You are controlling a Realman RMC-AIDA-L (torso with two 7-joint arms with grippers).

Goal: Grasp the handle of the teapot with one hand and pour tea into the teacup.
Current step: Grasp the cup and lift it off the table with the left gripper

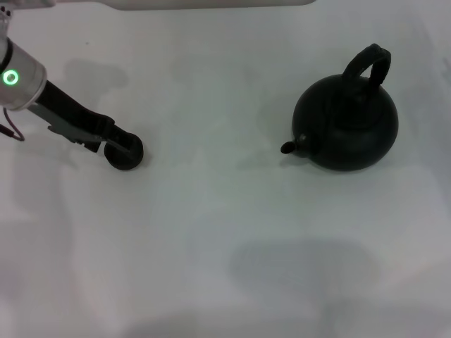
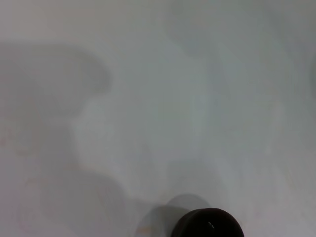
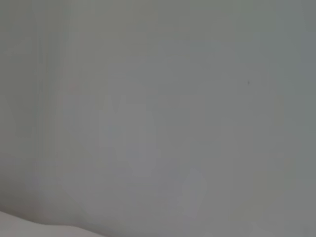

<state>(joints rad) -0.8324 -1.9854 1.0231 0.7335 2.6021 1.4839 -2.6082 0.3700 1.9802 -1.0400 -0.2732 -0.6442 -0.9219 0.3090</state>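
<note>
The teapot (image 1: 347,128) stands upright on the white surface (image 1: 211,232), handle (image 1: 366,63) arched over its body, spout pointing toward the teacup (image 1: 125,153). The teacup sits well apart from the teapot; the left claw (image 1: 113,143) touches it, open, not gripping.

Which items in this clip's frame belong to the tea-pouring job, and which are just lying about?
Belongs to the job:
- teapot, far from the cup, on the right
- handle, arched over the pot, ungrasped
- teacup, on the left
- left tool, at the teacup

Lying about:
- nothing besides the white table
</note>
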